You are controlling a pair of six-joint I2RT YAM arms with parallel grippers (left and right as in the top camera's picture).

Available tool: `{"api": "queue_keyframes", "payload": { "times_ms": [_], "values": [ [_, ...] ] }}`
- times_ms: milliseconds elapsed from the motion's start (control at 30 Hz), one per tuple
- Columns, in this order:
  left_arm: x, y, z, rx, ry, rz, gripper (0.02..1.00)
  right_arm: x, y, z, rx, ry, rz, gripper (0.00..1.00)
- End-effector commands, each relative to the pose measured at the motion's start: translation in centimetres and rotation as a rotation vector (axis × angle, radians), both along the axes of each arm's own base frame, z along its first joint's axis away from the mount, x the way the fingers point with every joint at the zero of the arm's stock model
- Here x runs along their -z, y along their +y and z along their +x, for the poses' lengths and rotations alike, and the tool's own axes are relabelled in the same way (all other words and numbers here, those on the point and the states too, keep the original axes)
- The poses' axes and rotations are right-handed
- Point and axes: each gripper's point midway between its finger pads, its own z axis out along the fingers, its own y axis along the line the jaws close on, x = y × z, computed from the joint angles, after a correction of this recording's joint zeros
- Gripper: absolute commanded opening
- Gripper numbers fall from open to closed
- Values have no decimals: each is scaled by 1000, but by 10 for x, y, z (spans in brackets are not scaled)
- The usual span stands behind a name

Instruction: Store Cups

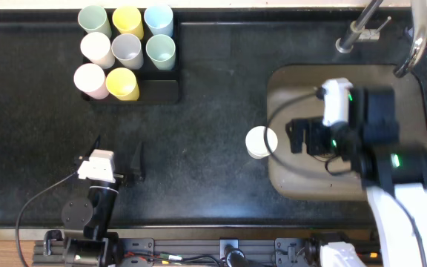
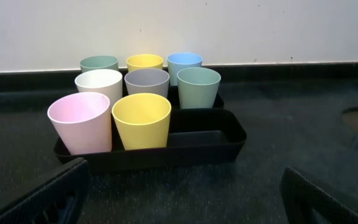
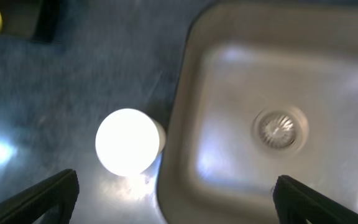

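Observation:
A black tray (image 1: 161, 90) at the back left holds several upright cups in pastel colours; a pink cup (image 2: 81, 122) and a yellow cup (image 2: 142, 120) stand in its nearest row, beside a free slot (image 2: 207, 135). A lone white cup (image 1: 261, 142) stands upright on the dark counter, right at the sink's left rim; it also shows from above as the white cup (image 3: 128, 142). My right gripper (image 1: 293, 137) hangs open above the sink's left part, just right of that cup, with nothing between its fingers (image 3: 48, 199). My left gripper (image 1: 117, 154) is open and empty, well in front of the tray.
A steel sink (image 1: 302, 189) with a drain (image 3: 279, 127) takes up the right side. A faucet (image 1: 358, 30) rises behind it. Dark counter (image 1: 213, 89) stretches between the tray and the sink.

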Motion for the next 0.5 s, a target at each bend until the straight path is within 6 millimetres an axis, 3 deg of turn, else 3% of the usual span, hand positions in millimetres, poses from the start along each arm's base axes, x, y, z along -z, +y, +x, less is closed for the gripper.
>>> {"api": "queue_keyframes", "payload": {
  "times_ms": [33, 200, 367, 500],
  "values": [
    [0, -2, -1, 14, 0, -5, 1000, 14, 16, 15, -15, 147, 69, 998],
    [0, -2, -1, 14, 0, -5, 1000, 57, 19, 8, -29, 372, 12, 998],
    [0, -2, -1, 14, 0, -5, 1000, 88, 26, 4, -66, 499, -47, 996],
    [0, -2, -1, 14, 0, -5, 998, 108, 11, 6, -51, 549, -185, 1000]
  ]
}}
